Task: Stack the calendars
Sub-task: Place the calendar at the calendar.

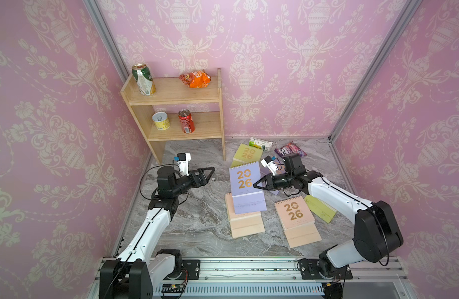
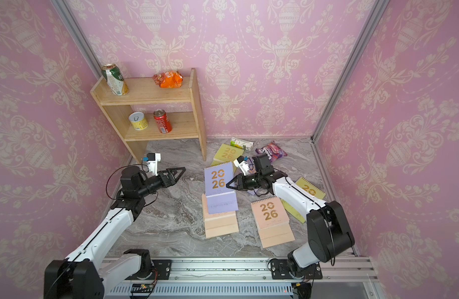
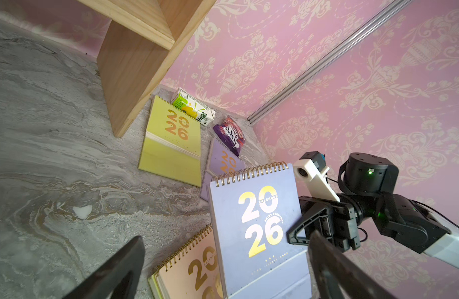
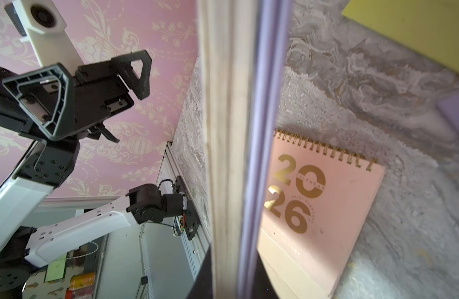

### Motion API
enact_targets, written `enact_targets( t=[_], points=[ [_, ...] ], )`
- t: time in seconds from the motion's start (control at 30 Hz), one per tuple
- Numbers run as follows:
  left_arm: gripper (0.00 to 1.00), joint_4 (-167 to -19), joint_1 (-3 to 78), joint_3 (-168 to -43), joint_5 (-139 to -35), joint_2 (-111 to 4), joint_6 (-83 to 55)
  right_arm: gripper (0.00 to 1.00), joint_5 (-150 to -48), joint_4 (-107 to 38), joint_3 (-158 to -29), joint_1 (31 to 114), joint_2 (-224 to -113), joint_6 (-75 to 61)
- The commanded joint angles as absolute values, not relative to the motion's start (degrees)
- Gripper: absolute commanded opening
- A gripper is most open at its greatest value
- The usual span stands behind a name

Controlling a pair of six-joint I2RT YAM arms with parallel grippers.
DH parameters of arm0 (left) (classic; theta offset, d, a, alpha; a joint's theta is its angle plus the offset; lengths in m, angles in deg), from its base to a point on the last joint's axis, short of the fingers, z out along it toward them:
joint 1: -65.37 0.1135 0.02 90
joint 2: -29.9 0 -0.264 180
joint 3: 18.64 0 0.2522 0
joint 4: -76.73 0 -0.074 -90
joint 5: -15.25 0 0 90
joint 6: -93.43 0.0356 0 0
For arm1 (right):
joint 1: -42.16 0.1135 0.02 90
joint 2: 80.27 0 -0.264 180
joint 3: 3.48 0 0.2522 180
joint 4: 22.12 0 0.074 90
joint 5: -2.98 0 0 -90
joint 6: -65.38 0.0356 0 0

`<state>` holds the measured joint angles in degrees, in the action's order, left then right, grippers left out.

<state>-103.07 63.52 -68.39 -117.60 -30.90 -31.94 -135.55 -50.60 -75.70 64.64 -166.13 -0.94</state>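
1. Across the grey marble table point(image 1: 197, 233), seven spiral-bound calendars with pastel covers are spread to the right of a wooden shelf point(image 1: 174, 99) that stands at the back left.
2. Left gripper point(image 1: 210, 172) hangs over bare marble, well apart from every calendar. Its fingers are spread wide with nothing between them.
3. Right gripper point(image 1: 257, 185) has its fingers closed on the side edge of the raised lilac calendar point(image 1: 244, 178). The right wrist view shows that edge, cream pages against lilac board, clamped just before the lens.
4. That calendar hangs tilted near the table's middle, with gold rings on top and a gold "2026" facing the front. Its paler base flap hangs in the air above the pile.
5. Under it lies the stacked peach-pink calendar point(image 1: 246, 225). In the left wrist view the bottom yellow-green calendar point(image 3: 152, 284) shows as a thin edge beneath that one.
6. A second peach-pink calendar point(image 1: 294, 212) lies flat, cover up, just right of the pile and apart from it.
7. The back yellow-green calendar point(image 1: 248, 154) lies flat near the rear wall, beside the shelf's leg.
8. The side yellow-green calendar point(image 2: 310, 189) lies partly under the right arm.
9. A flat lilac calendar point(image 3: 224, 160) lies behind the raised one, mostly hidden in both top views.
10. A green-white carton point(image 1: 260, 143) sits at the rear corner of the back yellow-green calendar, with a purple snack packet point(image 1: 290, 150) near it.
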Motion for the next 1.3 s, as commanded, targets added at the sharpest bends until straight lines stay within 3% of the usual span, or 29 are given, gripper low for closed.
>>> enact_targets(
  t=[0.0,1.27],
  points=[
    [0.99,-101.93,62.58,-69.24,-115.97,-30.05,-29.57,0.0,-140.55,-56.57,-74.77,64.49,-163.94,-6.43],
    [0.99,-99.53,61.25,-69.04,-116.5,-28.46,-27.94,0.0,-139.08,-41.2,-66.29,69.5,-172.84,4.87]
  ],
)
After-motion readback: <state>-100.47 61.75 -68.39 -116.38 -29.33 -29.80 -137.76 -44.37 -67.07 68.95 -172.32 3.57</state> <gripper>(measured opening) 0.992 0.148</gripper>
